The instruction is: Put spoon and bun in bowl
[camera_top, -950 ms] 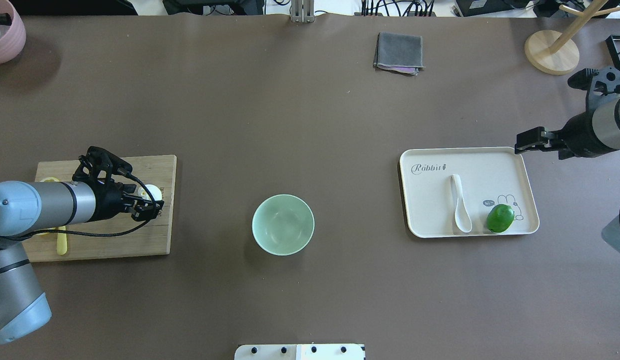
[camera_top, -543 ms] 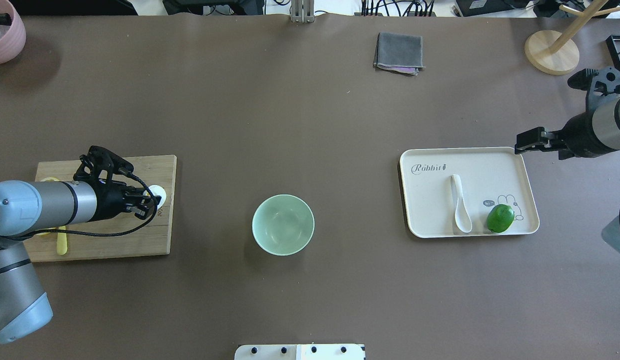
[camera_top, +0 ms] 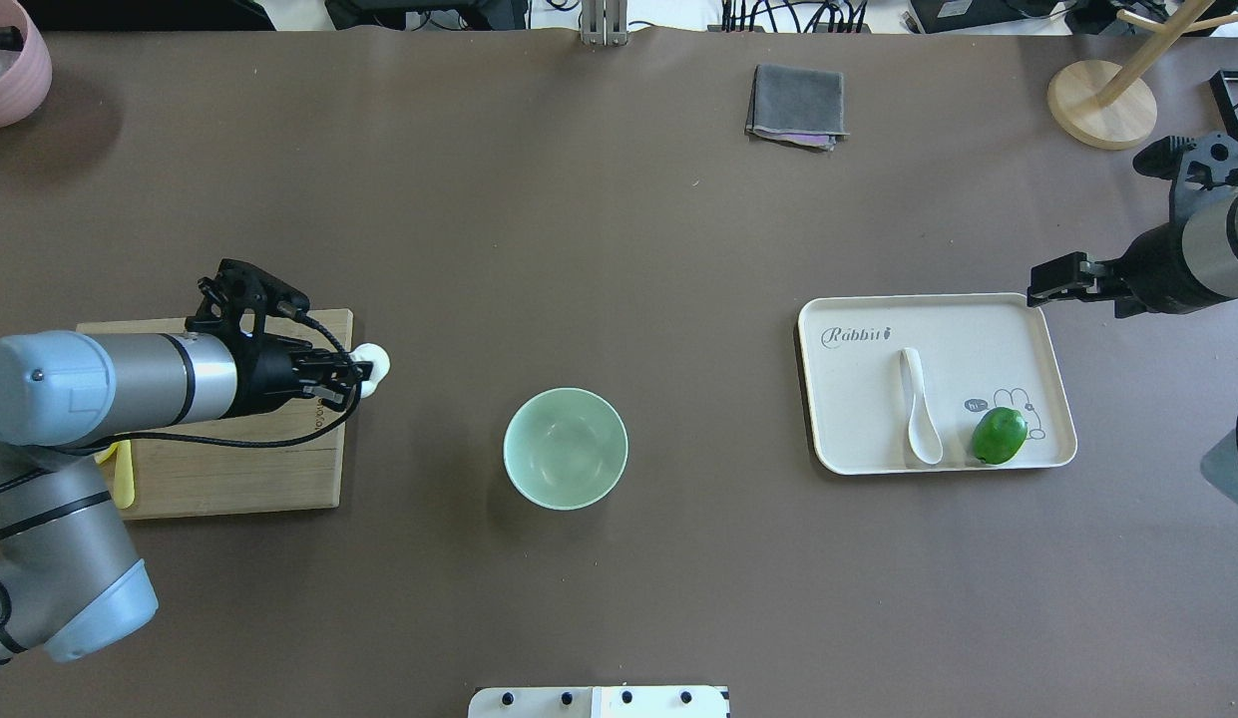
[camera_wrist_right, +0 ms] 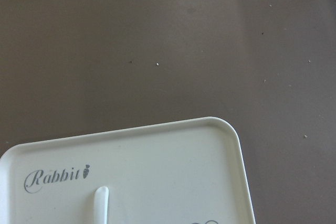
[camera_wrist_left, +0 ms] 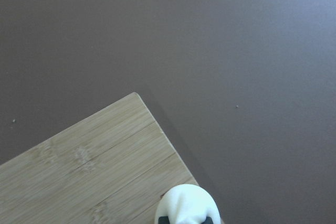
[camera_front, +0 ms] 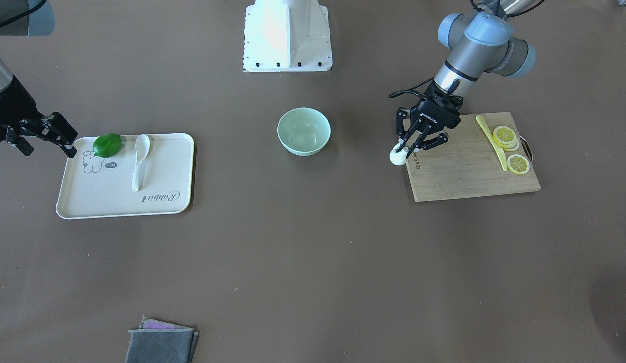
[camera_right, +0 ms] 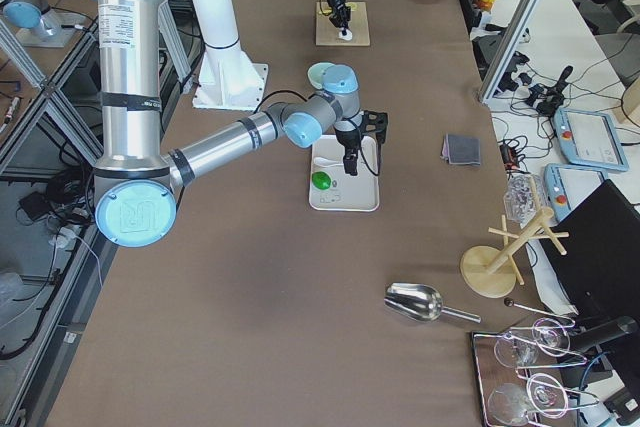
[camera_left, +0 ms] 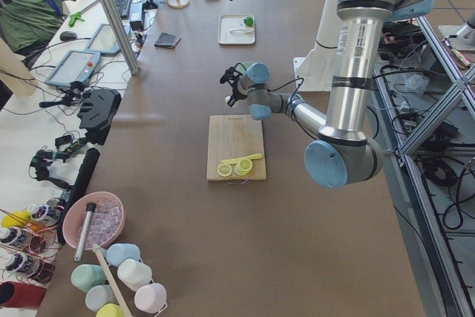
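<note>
My left hand point(camera_top: 363, 372) is pinching the bun point(camera_top: 373, 360) between its fingertips, right at the corner of the wooden cutting board point(camera_top: 229, 469) that faces the bowl point(camera_top: 508, 451). In the left wrist view the bun's white top sits over the board's edge, with bare table beyond it. The mint-green bowl stands by itself near the middle of the table, well apart from the bun, with nothing in it. The lemon slices point(camera_front: 509, 143) and the yellow knife point(camera_front: 491, 137) lie at the board's far end.

My right hand point(camera_front: 46, 145) hangs over the corner of the white Rabbit tray point(camera_top: 978, 329), fingers spread and holding nothing. The white spoon point(camera_top: 918, 404) lies on that tray, scoop towards me, just beside the green lime point(camera_top: 999, 435).
</note>
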Robot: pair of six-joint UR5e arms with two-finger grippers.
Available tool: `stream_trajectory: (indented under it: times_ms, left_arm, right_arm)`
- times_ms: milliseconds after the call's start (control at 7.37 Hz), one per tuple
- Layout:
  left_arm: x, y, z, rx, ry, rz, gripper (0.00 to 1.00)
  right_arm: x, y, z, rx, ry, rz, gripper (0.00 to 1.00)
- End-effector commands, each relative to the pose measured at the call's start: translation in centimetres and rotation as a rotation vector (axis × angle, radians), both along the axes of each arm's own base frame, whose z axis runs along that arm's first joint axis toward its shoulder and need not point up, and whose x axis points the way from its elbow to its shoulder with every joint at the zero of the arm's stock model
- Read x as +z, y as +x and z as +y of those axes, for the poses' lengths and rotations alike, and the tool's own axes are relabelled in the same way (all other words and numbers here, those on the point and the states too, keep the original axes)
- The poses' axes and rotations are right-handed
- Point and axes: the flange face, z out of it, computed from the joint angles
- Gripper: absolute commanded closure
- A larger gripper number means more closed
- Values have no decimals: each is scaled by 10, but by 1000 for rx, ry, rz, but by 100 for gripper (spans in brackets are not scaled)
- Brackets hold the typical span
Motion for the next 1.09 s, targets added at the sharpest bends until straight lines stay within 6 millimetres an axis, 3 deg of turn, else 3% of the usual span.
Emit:
stream_trajectory:
  times_ms: [0,271,407,543,679,814,950]
  left_arm:
    - [-68,29,-11,-24,-60,145,69]
    - [-114,77,29,13,-82,232,69]
    - [-128,105,64,25,-72,253,69]
    - [-134,127,95,28,-73,264,66]
    - [-131,133,104,28,-73,259,59]
    - [-127,132,104,28,-64,251,20]
    - [-126,132,104,28,-63,252,3]
  right_arm:
    - [0,0,1,-1,0,0,0]
    - [0,0,0,1,0,-1,0]
    - [0,0,1,2,-3,-2,0]
    - [0,0,1,1,-2,-2,0]
    - [-1,0,0,1,-1,-3,0]
    - [-1,0,0,1,0,-4,0]
    - [-7,-3,-3,1,10,-9,0]
